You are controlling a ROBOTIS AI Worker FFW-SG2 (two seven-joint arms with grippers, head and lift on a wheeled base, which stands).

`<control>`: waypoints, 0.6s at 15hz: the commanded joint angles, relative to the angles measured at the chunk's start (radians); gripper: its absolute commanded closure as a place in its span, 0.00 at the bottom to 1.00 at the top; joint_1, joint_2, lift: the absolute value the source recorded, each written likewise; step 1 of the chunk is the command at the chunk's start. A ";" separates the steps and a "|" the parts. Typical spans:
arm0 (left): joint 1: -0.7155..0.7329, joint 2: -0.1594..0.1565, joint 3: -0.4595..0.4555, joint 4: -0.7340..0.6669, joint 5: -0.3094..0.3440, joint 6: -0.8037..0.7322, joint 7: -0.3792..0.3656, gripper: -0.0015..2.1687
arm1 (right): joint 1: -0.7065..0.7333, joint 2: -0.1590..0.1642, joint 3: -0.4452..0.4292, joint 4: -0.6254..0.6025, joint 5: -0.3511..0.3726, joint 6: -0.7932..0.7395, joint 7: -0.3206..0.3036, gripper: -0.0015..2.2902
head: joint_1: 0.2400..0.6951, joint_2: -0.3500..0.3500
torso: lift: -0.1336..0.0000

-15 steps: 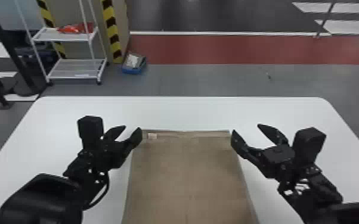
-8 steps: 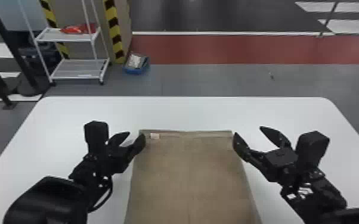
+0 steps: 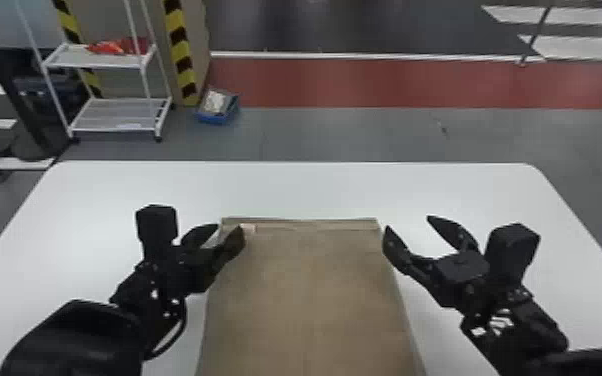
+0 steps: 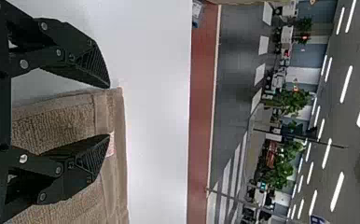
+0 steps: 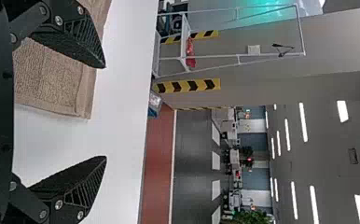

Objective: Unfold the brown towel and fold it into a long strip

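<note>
Since both sets of jaws are spread apart with nothing pinched, the risky bit looks like the grab itself. The brown towel (image 3: 310,300) is lying flat on the counter (image 3: 315,190), its hemmed far edge between the two arms. The left gripper (image 3: 229,227) straddles the towel's left side near the small label (image 3: 248,229), one finger over cloth and the other outside. The right gripper (image 3: 409,222) is at the opposite side, mostly off the fabric, with only its inner finger by the edge.

So if it closes too high or too far out, it'll probably catch air, or just a sliver of hem that slips free. Then the left one would drag its corner alone and skew the towel. Can't tell if there's more than one layer, but if so, a shallow pinch could peel only the top. Pressing too low might ruck it up, and the strip ends up crooked.
</note>
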 commanded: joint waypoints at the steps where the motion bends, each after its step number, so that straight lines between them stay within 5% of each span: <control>1: -0.015 -0.008 -0.016 0.021 -0.003 0.000 0.001 0.28 | 0.001 -0.001 -0.001 -0.001 -0.001 0.003 0.000 0.09 | 1.00 0.45 | 0.07; 8: -0.027 -0.006 -0.030 0.039 -0.026 -0.018 0.019 0.28 | 0.007 -0.015 -0.010 -0.023 -0.015 0.012 0.000 0.09 | 1.00 0.43 | 0.07; 9: -0.024 -0.006 -0.030 0.034 -0.026 -0.021 0.020 0.36 | 0.004 -0.017 -0.010 -0.021 -0.015 0.015 0.000 0.09 | 1.00 0.43 | 0.07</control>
